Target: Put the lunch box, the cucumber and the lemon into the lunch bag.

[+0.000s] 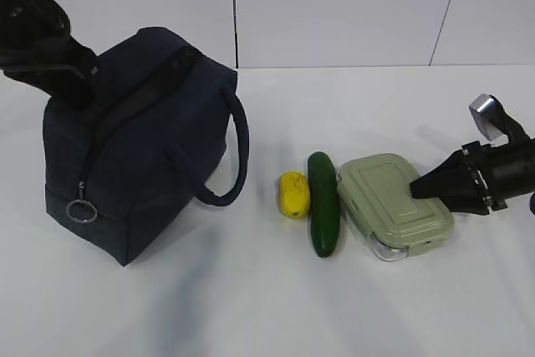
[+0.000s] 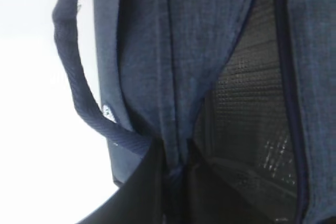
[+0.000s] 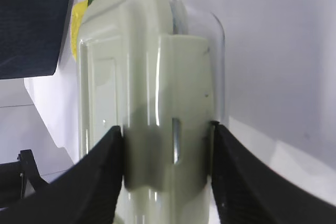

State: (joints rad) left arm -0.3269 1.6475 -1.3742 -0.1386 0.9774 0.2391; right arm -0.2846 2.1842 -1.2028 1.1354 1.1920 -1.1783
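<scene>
The navy lunch bag (image 1: 142,148) stands at the left of the white table, its top zip parted. My left gripper (image 1: 79,73) is at its far top corner. In the left wrist view it (image 2: 176,177) is shut on a fold of the bag's fabric (image 2: 147,51) beside the opening, where mesh lining (image 2: 252,103) shows. The lemon (image 1: 293,193), cucumber (image 1: 323,202) and sage-lidded lunch box (image 1: 389,202) lie side by side on the table. My right gripper (image 1: 422,190) is shut on the box's right end. One finger presses the top of the lunch box (image 3: 147,77), the other its underside.
A loop handle (image 1: 238,148) hangs down the bag's right side toward the lemon. The zip's ring pull (image 1: 81,211) dangles at the bag's front lower corner. A white wall closes off the back of the table.
</scene>
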